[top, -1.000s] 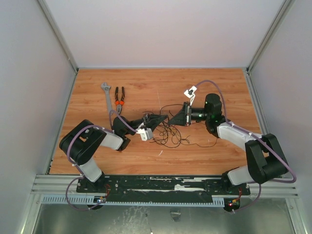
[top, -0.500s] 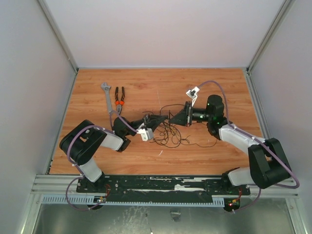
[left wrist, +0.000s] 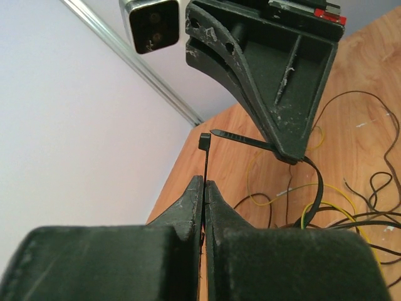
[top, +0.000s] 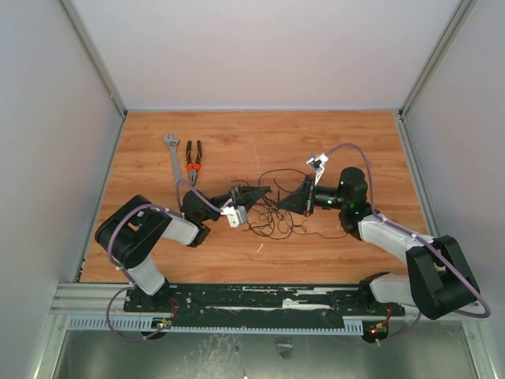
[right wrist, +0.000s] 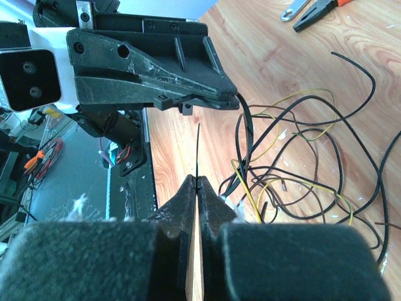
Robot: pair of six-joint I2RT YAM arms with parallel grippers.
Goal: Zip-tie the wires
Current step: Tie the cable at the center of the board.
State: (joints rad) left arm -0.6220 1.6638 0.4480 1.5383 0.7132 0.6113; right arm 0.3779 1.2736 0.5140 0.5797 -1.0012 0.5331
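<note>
Mid-frame in the top view, the left gripper (left wrist: 203, 186) is clamping the zip tie (left wrist: 241, 139) just below its head, while the right gripper (right wrist: 196, 183) is pinching its tail. The zip tie is looping down into the wires (top: 272, 223) sprawling beneath them.

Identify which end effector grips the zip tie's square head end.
The left end effector: the zip tie pokes its square head just beyond it; the right end effector pinches the thin pointed tail.
</note>
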